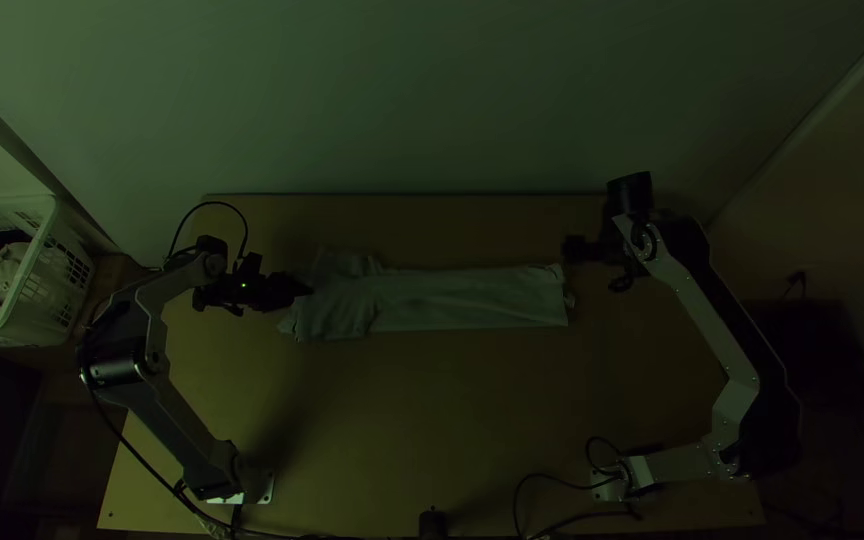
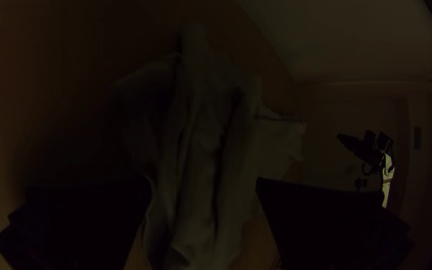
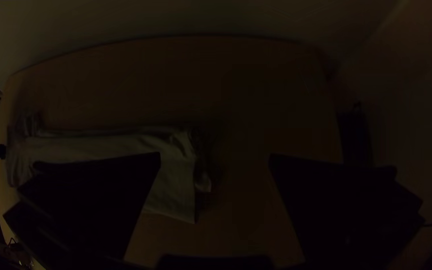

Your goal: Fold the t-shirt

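Both my jaws gape wide, my left gripper (image 1: 302, 288) at one end of the t-shirt (image 1: 467, 298), my right gripper (image 1: 594, 251) near the other. It lies in a long strip.

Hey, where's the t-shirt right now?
In the top view, the t-shirt lies in a long strip across the far half of the table, with the left hand at its left end.

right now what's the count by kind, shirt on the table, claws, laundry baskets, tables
t-shirt on the table: 1
left claw and right claw: 2
laundry basket: 1
table: 1
total: 5
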Robot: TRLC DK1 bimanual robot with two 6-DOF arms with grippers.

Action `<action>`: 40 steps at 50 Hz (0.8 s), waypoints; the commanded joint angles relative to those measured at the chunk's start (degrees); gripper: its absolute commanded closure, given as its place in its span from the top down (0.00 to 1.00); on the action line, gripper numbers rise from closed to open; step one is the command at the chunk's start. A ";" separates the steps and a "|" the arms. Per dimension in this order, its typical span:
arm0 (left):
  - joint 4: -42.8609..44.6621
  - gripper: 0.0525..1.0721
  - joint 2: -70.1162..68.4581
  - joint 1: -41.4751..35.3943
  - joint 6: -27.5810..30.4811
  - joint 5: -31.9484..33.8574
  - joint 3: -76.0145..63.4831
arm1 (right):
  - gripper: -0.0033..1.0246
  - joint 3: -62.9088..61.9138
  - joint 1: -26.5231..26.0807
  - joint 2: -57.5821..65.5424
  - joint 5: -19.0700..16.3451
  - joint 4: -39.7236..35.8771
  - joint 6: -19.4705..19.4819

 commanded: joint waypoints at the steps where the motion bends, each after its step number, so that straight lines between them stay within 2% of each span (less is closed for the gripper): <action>1: 1.61 0.96 1.88 -3.33 -3.49 -1.69 -2.89 | 0.97 -1.16 0.48 -1.76 0.44 -0.14 1.34; 9: 8.03 0.96 1.35 -8.60 -9.65 -6.26 -4.82 | 0.97 -1.87 0.39 -2.91 0.44 -0.14 1.34; 24: 13.92 0.94 -1.37 -19.15 -15.97 -17.87 -7.99 | 0.97 -4.42 -0.14 -4.49 0.44 0.65 1.61; 26: 13.92 0.88 -1.63 -19.94 -16.59 -19.54 -7.99 | 0.97 -5.03 -0.14 -4.66 0.44 1.00 1.78; 27: 13.92 0.79 -1.81 -20.29 -17.12 -20.33 -7.99 | 0.97 -5.30 -0.14 -4.75 0.44 1.18 1.96; 29: 13.92 0.55 -2.34 -20.64 -18.00 -21.82 -7.99 | 0.97 -5.73 0.04 -4.84 0.44 1.35 2.22; 32: 14.80 0.05 -3.66 -20.82 -18.70 -23.58 -7.99 | 0.97 -6.53 0.21 -5.01 0.44 1.88 2.40; 33: 14.89 0.02 -4.01 -20.82 -18.87 -23.75 -8.07 | 0.97 -6.79 0.21 -5.10 0.44 2.15 2.48; 40: 12.51 0.03 -7.52 -20.47 -18.70 -26.13 -8.07 | 0.97 -8.64 0.30 -5.54 0.44 3.64 2.66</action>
